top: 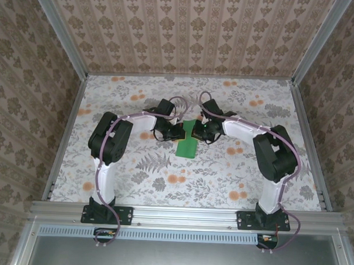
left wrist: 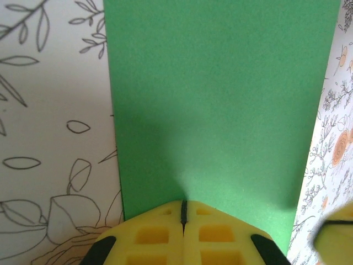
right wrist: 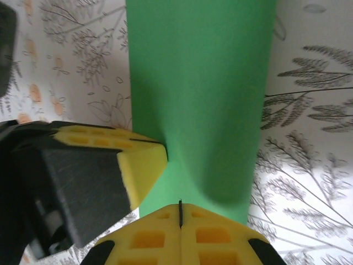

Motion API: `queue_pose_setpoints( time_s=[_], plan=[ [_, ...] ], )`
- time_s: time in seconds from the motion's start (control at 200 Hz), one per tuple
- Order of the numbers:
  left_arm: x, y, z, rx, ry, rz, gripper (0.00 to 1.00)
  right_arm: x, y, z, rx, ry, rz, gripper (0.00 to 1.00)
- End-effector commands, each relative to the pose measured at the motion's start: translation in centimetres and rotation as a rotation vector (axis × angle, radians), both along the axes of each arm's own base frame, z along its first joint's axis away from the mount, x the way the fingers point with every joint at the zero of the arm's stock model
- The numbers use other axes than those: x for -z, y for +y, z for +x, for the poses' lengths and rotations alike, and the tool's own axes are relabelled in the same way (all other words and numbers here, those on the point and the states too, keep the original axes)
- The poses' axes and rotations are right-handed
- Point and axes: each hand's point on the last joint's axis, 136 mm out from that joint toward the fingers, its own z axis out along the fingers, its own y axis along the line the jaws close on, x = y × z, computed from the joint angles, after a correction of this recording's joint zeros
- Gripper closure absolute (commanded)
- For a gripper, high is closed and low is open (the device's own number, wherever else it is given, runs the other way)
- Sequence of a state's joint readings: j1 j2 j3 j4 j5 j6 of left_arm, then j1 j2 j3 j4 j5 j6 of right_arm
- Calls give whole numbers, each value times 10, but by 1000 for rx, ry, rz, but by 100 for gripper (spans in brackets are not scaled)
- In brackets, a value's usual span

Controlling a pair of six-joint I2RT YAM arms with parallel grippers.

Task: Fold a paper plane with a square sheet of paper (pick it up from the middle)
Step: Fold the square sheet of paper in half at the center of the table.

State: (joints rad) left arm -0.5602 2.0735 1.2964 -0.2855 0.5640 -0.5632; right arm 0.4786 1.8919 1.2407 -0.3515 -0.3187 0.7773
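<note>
The square sheet of paper (top: 186, 146) is bright green and reads as a narrow oblong, lying lengthwise over the flowered table between the two arms. My left gripper (top: 178, 134) is shut on it; in the left wrist view the paper (left wrist: 220, 99) runs straight out from the closed yellow tips (left wrist: 183, 208). My right gripper (top: 197, 132) is shut on the same sheet (right wrist: 204, 83), its tips (right wrist: 180, 207) pressed together at the paper's edge. The left gripper's fingers (right wrist: 140, 160) pinch the sheet just beside them. A paper plane is out of view.
The table (top: 163, 179) has a white cloth with orange flowers and grey leaves. Patterned walls close it in at the back and both sides. A metal rail (top: 185, 215) carries the arm bases along the near edge.
</note>
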Motion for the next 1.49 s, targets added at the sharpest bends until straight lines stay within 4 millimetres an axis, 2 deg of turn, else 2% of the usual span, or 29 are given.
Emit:
queue_pose_setpoints(
  time_s=[0.0, 0.155, 0.345, 0.57, 0.82, 1.035, 1.205, 1.28, 1.39, 1.49],
  plan=[
    [86, 58, -51, -18, 198, 307, 100, -2, 13, 11, 21, 4, 34, 99],
    [89, 60, -53, -18, 207, 317, 100, 11, 21, 10, 3, 42, 14, 98],
    [91, 64, -56, -31, 215, 335, 100, 26, 16, 6, 17, 90, -41, 98],
    [95, 68, -58, -39, 225, 354, 100, 42, 1, -2, 14, 125, -128, 98],
    [101, 78, -63, -50, 242, 402, 100, 48, -12, -8, 0, 111, -151, 98],
    [109, 85, -71, -58, 266, 420, 100, 51, -35, -16, -9, 89, -150, 99],
    [113, 86, -75, -60, 280, 416, 100, 45, -57, -20, -19, 49, -138, 100],
    [113, 85, -76, -59, 283, 410, 100, 33, -61, -15, -20, 13, -122, 100],
    [112, 83, -75, -59, 280, 401, 100, 0, -49, -7, -37, -85, -49, 100],
    [110, 81, -74, -59, 276, 393, 100, -15, -29, -7, -67, -113, 28, 100]
  ],
)
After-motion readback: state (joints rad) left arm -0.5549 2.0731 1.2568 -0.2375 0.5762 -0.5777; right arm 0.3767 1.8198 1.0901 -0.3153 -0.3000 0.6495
